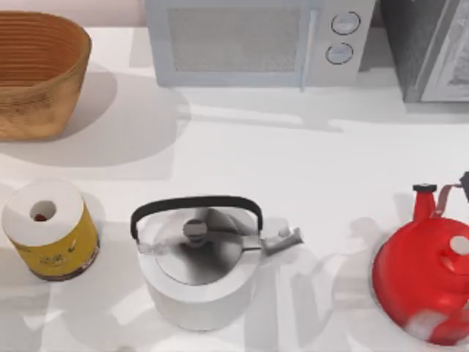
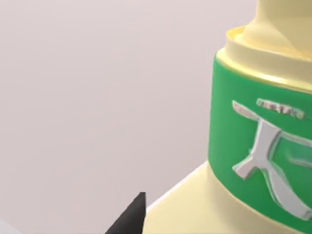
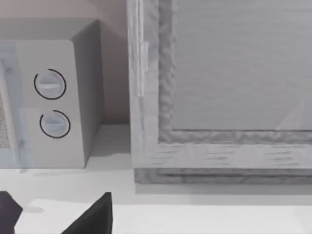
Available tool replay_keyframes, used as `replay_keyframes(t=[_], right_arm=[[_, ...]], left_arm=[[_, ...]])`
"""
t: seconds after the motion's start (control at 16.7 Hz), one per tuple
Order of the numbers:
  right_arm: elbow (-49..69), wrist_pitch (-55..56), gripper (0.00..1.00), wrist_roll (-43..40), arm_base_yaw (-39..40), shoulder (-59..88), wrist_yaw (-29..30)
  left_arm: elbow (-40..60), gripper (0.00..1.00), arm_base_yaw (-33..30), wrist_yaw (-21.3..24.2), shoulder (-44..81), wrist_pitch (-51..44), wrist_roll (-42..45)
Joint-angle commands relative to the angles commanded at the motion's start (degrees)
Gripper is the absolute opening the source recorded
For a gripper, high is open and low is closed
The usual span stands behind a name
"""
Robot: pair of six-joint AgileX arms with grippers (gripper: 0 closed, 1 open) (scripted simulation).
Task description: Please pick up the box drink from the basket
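Observation:
The basket (image 1: 37,73) is a tan woven wicker one with a thick rim, standing at the table's back left and cut off by the top view's left edge. The box drink (image 2: 258,146) looms close in the left wrist view, pale yellow with a green band and silver marking, against a plain wall with no basket around it. My left gripper (image 2: 204,219) is shut on it, and one dark fingertip (image 2: 132,217) shows beside the carton's lower edge. In the right wrist view my right gripper (image 3: 51,219) is open and holds nothing, facing the microwave (image 3: 44,97).
A microwave (image 1: 249,40) stands at the back centre with a grey cabinet (image 1: 432,44) to its right. Along the front are a white roll with a yellow label (image 1: 50,231), a white kettle (image 1: 198,257) and a red kettle (image 1: 429,275).

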Motion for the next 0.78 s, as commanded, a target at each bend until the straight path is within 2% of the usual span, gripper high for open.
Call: replay_keyframes(t=[0.24, 0.78], right_arm=[[0.0, 0.0, 1.0, 0.0, 0.0, 0.0, 0.0], [0.0, 0.0, 1.0, 0.0, 0.0, 0.0, 0.0]], left_arm=[[-0.01, 0.0, 0.04, 0.06, 0.14, 0.15, 0.0], [-0.01, 0.68, 0.04, 0.06, 0.14, 0.15, 0.0]])
